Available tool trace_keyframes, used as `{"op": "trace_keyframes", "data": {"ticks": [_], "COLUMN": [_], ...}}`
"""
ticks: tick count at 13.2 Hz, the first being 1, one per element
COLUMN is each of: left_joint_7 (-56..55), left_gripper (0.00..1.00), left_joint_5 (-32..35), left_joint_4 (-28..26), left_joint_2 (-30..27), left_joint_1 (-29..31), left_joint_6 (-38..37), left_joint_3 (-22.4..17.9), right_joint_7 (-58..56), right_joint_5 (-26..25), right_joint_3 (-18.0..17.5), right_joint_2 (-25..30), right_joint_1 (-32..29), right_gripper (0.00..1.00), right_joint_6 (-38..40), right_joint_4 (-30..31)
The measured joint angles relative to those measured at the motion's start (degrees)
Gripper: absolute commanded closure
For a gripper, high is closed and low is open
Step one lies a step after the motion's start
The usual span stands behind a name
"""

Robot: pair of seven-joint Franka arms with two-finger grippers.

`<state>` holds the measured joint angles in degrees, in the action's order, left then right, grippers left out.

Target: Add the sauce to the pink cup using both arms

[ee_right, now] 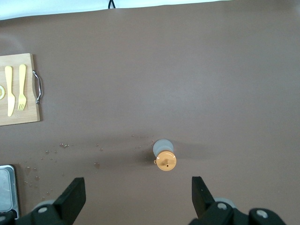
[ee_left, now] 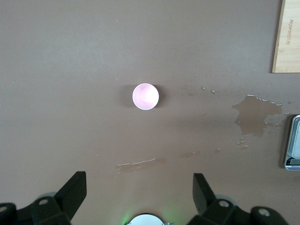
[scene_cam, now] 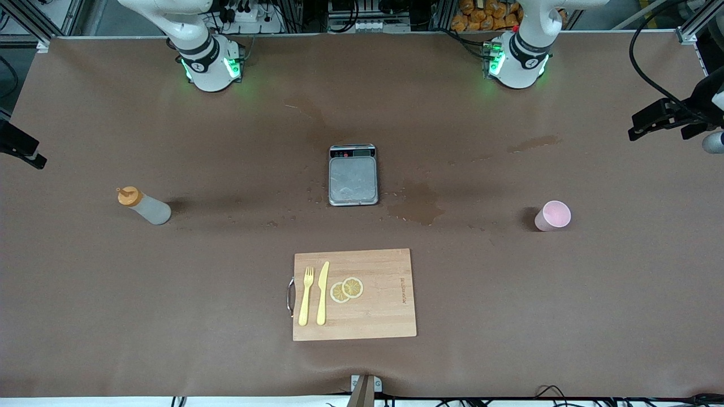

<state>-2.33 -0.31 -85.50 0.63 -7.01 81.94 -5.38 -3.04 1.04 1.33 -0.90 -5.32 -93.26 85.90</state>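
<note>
Just one sauce point(scene_cam: 144, 206), one pink cup point(scene_cam: 553, 215)

- The bench point(scene_cam: 113, 316) carries a brown covering with wet stains.
- Aluminium framing point(scene_cam: 34, 22) and cables point(scene_cam: 650, 62) stand along the edge where the arm bases are mounted.

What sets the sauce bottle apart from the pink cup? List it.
1. The sauce bottle is whitish-grey and translucent with an orange cap; the pink cup is plain pale pink.
2. The bottle is capped; the cup is open-topped, and looks empty in the left wrist view.
3. The bottle stands toward the right arm's end of the table; the cup stands toward the left arm's end.

Shared: both stand upright on the table, untouched.
</note>
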Motion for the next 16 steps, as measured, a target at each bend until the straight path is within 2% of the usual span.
{"op": "trace_keyframes", "data": {"ticks": [5,16], "left_joint_7": [0.0,0.06], "left_gripper": [0.0,0.0], "left_joint_5": [0.0,0.0], "left_joint_4": [0.0,-0.07], "left_joint_2": [0.23,4.43], "left_joint_1": [0.01,-0.61], "left_joint_6": [0.0,1.21], "left_joint_3": [0.0,-0.77], "right_joint_7": [0.0,0.0], "right_joint_5": [0.0,0.0], "right_joint_3": [0.0,0.01], "right_joint_2": [0.0,0.0], "right_joint_1": [0.0,0.0], "right_gripper": [0.0,0.0], "right_joint_6": [0.0,-0.01], "right_joint_4": [0.0,0.0]}}
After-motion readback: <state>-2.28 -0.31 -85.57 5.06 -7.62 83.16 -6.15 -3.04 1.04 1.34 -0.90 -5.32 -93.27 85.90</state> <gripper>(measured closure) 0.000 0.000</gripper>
